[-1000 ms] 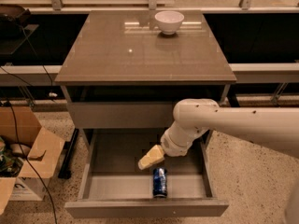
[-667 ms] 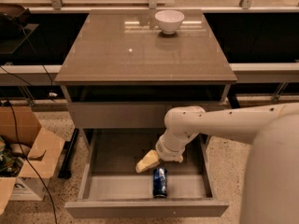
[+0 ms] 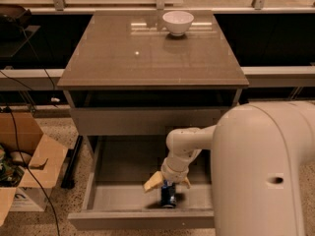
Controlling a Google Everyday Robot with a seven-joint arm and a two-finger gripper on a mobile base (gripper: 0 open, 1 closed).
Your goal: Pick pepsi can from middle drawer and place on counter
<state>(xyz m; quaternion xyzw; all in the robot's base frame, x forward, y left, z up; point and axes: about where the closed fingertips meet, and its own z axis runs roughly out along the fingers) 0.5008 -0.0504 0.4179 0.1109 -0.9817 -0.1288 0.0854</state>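
The pepsi can (image 3: 168, 196) stands upright, dark blue, near the front of the open middle drawer (image 3: 123, 163). My gripper (image 3: 168, 186) reaches down into the drawer on the white arm (image 3: 184, 146) and sits right over the can's top. Its pale fingers (image 3: 152, 183) are spread, one to the can's left and one to its right, so the gripper is open. The can's upper end is partly hidden by the wrist. The counter (image 3: 147, 53), a glossy grey-brown slab, tops the cabinet above.
A white bowl (image 3: 177, 22) stands at the back of the counter. The closed grey front (image 3: 147, 121) above overhangs the drawer's rear. An open cardboard box (image 3: 29, 159) and cables lie on the floor at the left. My arm's large white body (image 3: 266, 181) fills the lower right.
My arm has swung closer to the camera. The gripper has moved from up and left of the can to directly over it. The can has not moved.
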